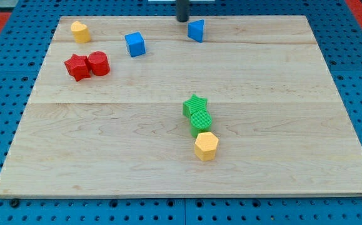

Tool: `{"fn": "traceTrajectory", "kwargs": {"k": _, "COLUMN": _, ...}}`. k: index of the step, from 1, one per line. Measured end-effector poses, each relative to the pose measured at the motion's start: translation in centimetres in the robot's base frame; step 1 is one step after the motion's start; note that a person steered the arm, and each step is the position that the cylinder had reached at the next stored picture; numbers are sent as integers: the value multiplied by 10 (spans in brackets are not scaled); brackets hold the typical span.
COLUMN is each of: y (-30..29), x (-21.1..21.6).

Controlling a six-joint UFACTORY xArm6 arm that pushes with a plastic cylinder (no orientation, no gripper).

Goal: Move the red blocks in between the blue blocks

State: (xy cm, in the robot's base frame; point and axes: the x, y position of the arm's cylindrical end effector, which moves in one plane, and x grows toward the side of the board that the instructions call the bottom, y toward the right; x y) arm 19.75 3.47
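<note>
A red star block [76, 67] and a red cylinder block [99, 64] sit touching at the board's upper left. A blue cube [134, 44] lies to their upper right. A blue triangular block [197, 30] sits near the top edge, right of the cube. My tip [182, 20] is at the view's top, just left of and above the blue triangular block, far from the red blocks.
A yellow block [80, 31] sits at the top left corner. A green star [195, 105], a green cylinder [201, 120] and a yellow hexagonal block [206, 146] form a touching column at centre right. The wooden board [293, 156] lies on a blue pegboard.
</note>
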Motion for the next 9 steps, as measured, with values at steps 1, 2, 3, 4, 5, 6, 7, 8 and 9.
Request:
{"fn": "traceTrajectory", "kwargs": {"k": 1, "y": 12, "x": 52}}
{"fn": "traceTrajectory", "kwargs": {"k": 2, "y": -1, "x": 101}}
{"fn": "traceTrajectory", "kwargs": {"k": 3, "y": -9, "x": 159}}
{"fn": "traceTrajectory", "kwargs": {"k": 4, "y": -55, "x": 211}}
{"fn": "traceTrajectory", "kwargs": {"k": 5, "y": -102, "x": 220}}
{"fn": "traceTrajectory", "kwargs": {"k": 6, "y": -149, "x": 219}}
{"fn": "traceTrajectory", "kwargs": {"k": 7, "y": -226, "x": 219}}
{"fn": "traceTrajectory", "kwargs": {"k": 8, "y": -296, "x": 198}}
{"fn": "traceTrajectory", "kwargs": {"k": 9, "y": -324, "x": 183}}
